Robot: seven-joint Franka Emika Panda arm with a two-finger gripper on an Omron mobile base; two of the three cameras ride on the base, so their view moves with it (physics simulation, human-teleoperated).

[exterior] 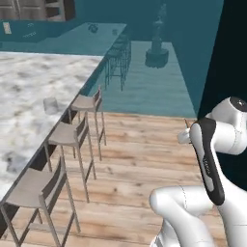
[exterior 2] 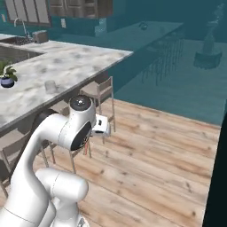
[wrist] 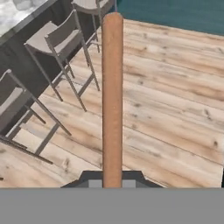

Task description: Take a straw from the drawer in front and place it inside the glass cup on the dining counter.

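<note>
The straw (wrist: 112,96), a reddish-brown stick, rises straight up from between my fingertips, and my gripper (wrist: 112,183) is shut on its lower end. The hand (exterior: 184,136) hangs over the wooden floor, to the right of the stools, well away from the counter. The glass cup (exterior: 50,105) stands upright near the edge of the dining counter (exterior: 24,82), a marble-topped island. From the other side, the cup (exterior 2: 50,86) sits left of and beyond my hand (exterior 2: 102,125). The drawer is out of view.
Three grey stools (exterior: 75,135) line the counter's near side, and two of them (wrist: 52,41) lie to the left of the hand. A blue pot with a plant (exterior 2: 7,80) stands on the counter's left. Open wooden floor (exterior 2: 155,155) stretches to the right.
</note>
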